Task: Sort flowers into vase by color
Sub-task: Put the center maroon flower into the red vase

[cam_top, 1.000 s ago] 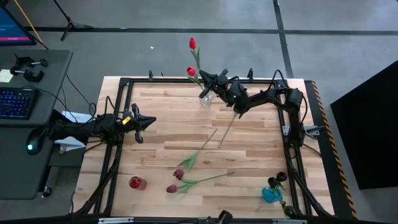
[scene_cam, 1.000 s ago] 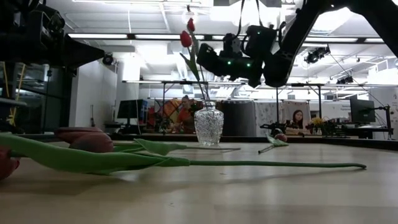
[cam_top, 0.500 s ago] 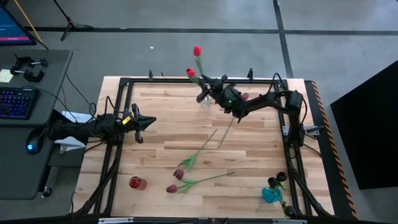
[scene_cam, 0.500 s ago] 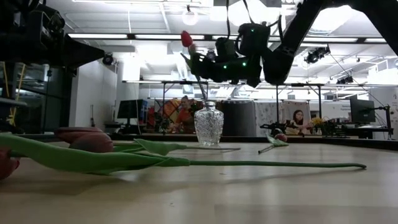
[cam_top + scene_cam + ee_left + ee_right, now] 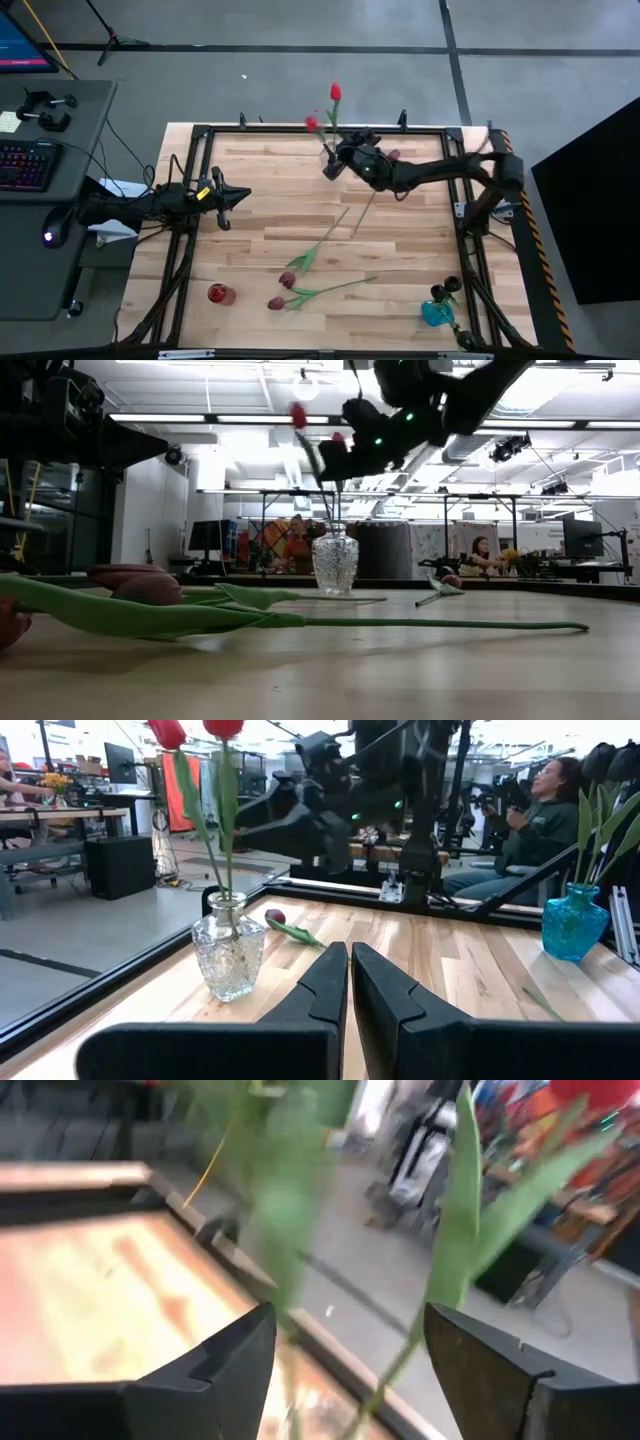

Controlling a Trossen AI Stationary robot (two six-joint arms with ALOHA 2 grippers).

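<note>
Right gripper (image 5: 335, 163) fingers apart at clear vase (image 5: 330, 160), 12 o'clock, two red tulips (image 5: 335, 92) inside; left gripper (image 5: 228, 198) fingers together, 9 o'clock.

Two bright red tulips (image 5: 195, 734) stand upright in the clear glass vase (image 5: 329, 166) at the far edge of the table, thin green stems going down into it. Two more flowers lie flat near the middle, a maroon one (image 5: 288, 279) and another dark red one (image 5: 276, 303), long stems angling off to the right. One small dark-headed tulip (image 5: 275, 917) lies just right of the clear vase. A blue vase (image 5: 437, 313) sits at the near right corner with greenery in it.
</note>
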